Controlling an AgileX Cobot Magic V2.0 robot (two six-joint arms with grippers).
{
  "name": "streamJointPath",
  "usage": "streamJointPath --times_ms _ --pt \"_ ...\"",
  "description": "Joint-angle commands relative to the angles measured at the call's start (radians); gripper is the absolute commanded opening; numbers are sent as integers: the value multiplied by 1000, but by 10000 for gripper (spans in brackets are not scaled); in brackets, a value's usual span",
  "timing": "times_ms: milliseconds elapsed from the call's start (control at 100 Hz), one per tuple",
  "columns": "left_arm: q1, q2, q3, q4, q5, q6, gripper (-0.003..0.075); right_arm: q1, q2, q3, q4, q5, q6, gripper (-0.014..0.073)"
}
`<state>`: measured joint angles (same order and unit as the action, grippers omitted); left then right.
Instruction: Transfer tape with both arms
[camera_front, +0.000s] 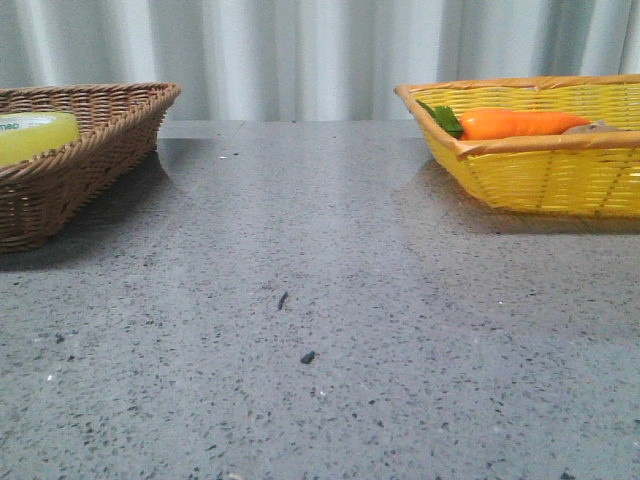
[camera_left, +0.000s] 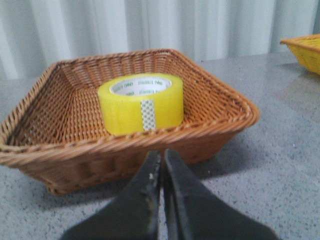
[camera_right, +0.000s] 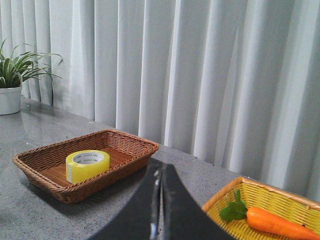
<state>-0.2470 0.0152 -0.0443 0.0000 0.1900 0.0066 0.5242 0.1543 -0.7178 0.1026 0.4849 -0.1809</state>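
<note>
Left claw (camera_left: 162, 167) pressed together, empty, just before brown wicker basket (camera_left: 220, 107) holding tape (camera_left: 141, 103); right claw (camera_right: 160, 177) likewise together, empty.

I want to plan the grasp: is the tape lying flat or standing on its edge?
Lying flat. The tape rests in the brown basket with its core hole facing up.

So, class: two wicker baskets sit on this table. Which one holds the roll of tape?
The brown basket on the robot's left holds the yellow tape, standing alone inside it. The yellow basket on the right holds a carrot instead.
</note>
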Motion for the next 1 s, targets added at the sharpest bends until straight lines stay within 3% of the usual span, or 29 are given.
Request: streamJointPath --times_ms 0,370,600,990 --pt "4 22 -2 -18 -93 -14 -20 -3 16 -19 -10 -82 -5 -62" --pt "4 -48 56 -27 -57 -14 -20 -3 16 -19 -10 -82 -5 -62" --pt "4 -48 56 -42 77 -14 -20 -3 16 -19 -10 -80 -5 -62" --pt "4 -48 56 -44 77 -14 -20 -3 16 -19 -10 -80 -5 -62"
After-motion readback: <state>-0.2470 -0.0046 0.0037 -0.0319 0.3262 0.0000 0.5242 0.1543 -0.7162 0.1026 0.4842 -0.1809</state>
